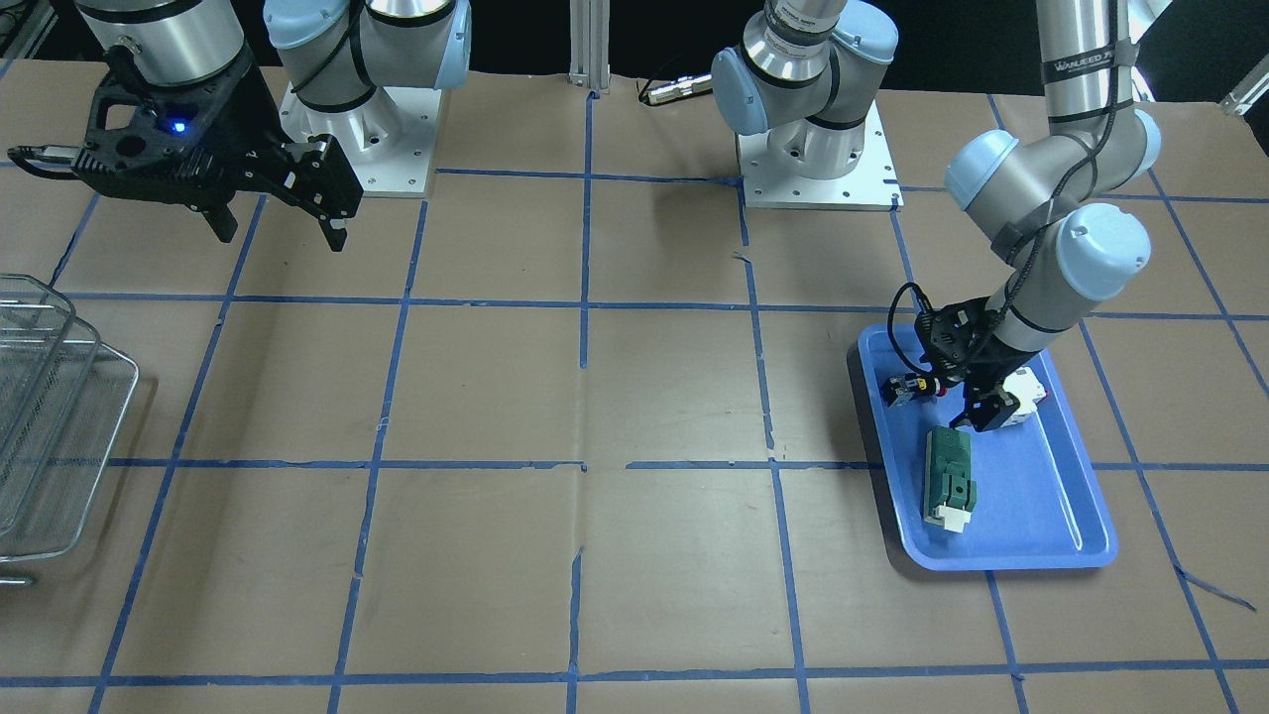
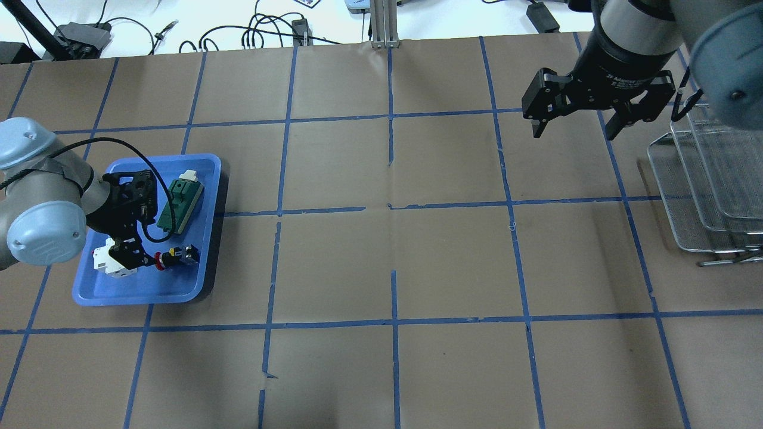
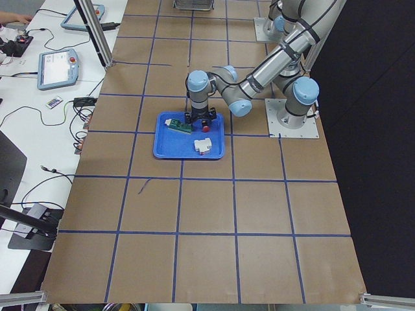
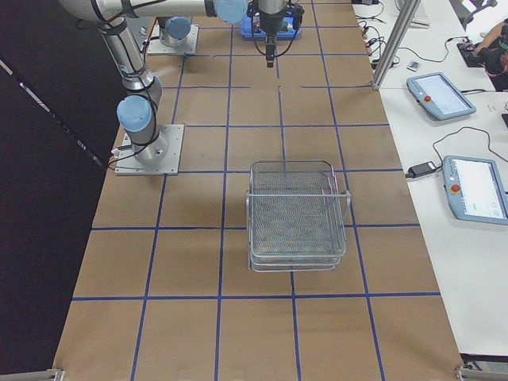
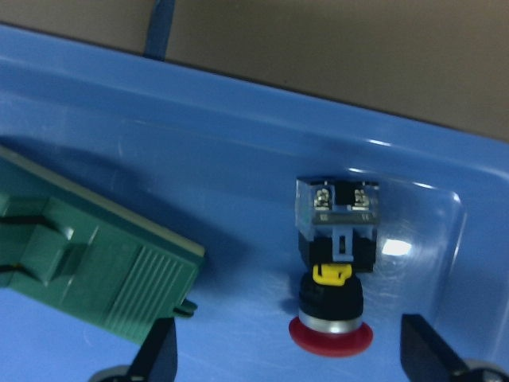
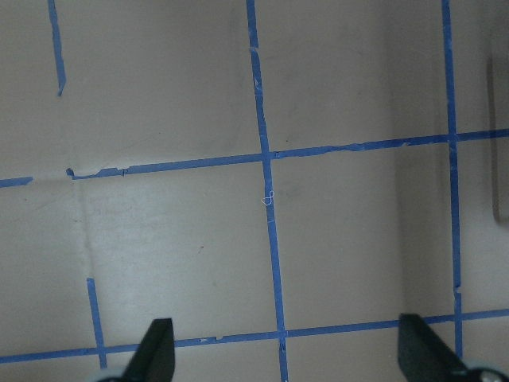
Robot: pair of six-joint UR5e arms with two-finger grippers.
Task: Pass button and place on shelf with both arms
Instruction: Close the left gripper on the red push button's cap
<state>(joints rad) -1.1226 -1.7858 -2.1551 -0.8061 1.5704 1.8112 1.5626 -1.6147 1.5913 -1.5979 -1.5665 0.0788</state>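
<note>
The button (image 5: 334, 270) lies on its side in the blue tray (image 2: 143, 286), red cap toward my left wrist camera. It also shows in the overhead view (image 2: 173, 257) and the front view (image 1: 914, 387). My left gripper (image 5: 290, 362) is open and low over the tray, with the button's cap between and just ahead of its fingertips; it touches nothing. It shows in the overhead view (image 2: 140, 256) too. My right gripper (image 2: 572, 132) is open and empty, high over bare table near the shelf (image 2: 709, 196). The shelf stands at the table's right end (image 4: 298, 214).
A green block component (image 2: 180, 199) lies in the tray beside the left gripper. A white breaker with a red tab (image 2: 107, 262) lies on its other side. Brown paper with blue tape lines covers the table between tray and shelf.
</note>
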